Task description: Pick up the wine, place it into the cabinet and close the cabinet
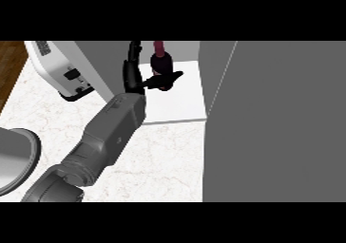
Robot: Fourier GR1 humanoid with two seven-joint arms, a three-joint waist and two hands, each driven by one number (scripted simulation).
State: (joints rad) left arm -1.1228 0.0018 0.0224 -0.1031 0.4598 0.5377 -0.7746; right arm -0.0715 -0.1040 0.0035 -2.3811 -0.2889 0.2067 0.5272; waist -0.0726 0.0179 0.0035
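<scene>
The dark wine bottle (162, 60) with its reddish neck stands upright on the white floor of the cabinet (179, 102), near the back. My left hand (136, 76) is just left of the bottle, inside the cabinet's opening. Its fingers (133, 54) point straight up and away, and the thumb (167, 79) sticks out to the right across the bottle's lower part, touching it or nearly so. The hand is open and not curled round the bottle. The grey forearm (112, 128) runs in from the lower left. My right hand does not show.
The cabinet's grey door (281, 118) stands open and fills the right side of the view. A white appliance (63, 71) sits on the marble counter (162, 161) to the left of the cabinet. A round grey dish (11, 161) lies at the left edge.
</scene>
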